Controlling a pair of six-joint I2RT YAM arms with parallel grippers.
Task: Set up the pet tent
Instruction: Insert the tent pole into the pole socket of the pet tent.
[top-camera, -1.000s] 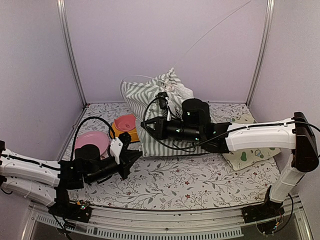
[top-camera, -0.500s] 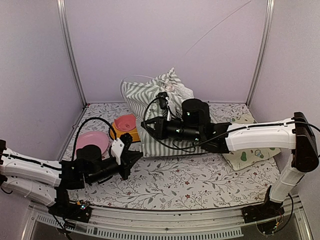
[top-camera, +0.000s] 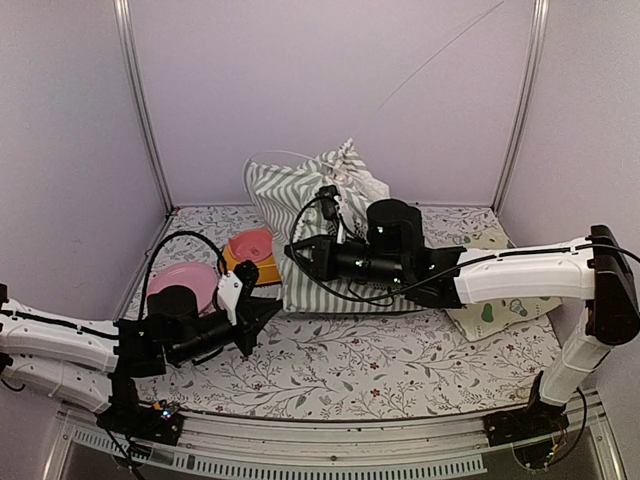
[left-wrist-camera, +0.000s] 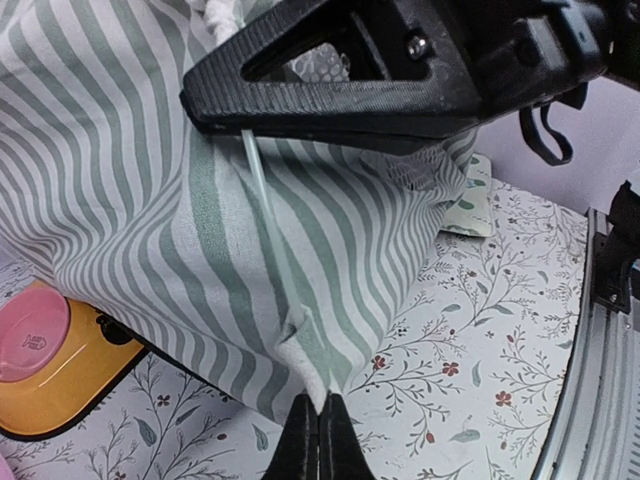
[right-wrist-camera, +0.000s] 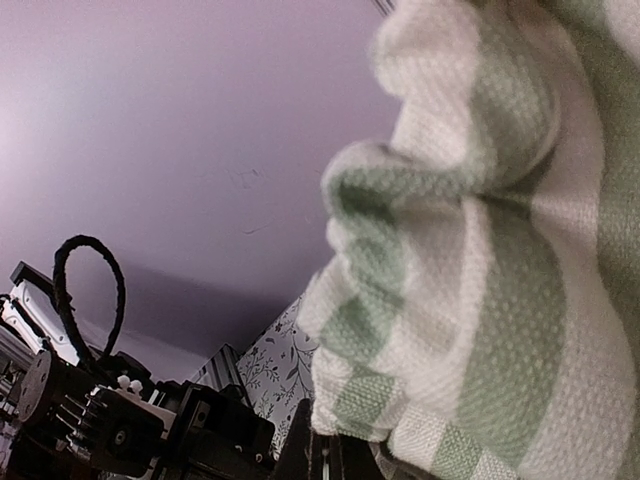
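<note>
The pet tent (top-camera: 325, 205) is a crumpled heap of sage-green and white striped fabric at the back middle of the table. My left gripper (top-camera: 276, 309) is low at the tent's front left, shut on a bottom corner of the fabric (left-wrist-camera: 318, 388). A thin white pole (left-wrist-camera: 262, 195) runs from that corner up under my right gripper (top-camera: 292, 249). The right gripper is shut against the tent's left side, and its black fingers (left-wrist-camera: 330, 85) cross the top of the left wrist view. Striped cloth (right-wrist-camera: 480, 280) fills the right half of the right wrist view above the shut right gripper (right-wrist-camera: 325, 455).
An orange double bowl (top-camera: 250, 255) and a pink plate (top-camera: 185, 280) lie left of the tent. A pale avocado-print mat (top-camera: 500, 305) lies under the right arm. Another thin pole (top-camera: 440, 50) arcs up to the back right. Lilac walls surround the floral tabletop (top-camera: 400, 365).
Both arms have shifted only slightly and the tent's fabric has moved a little with them. Both grips are as before.
</note>
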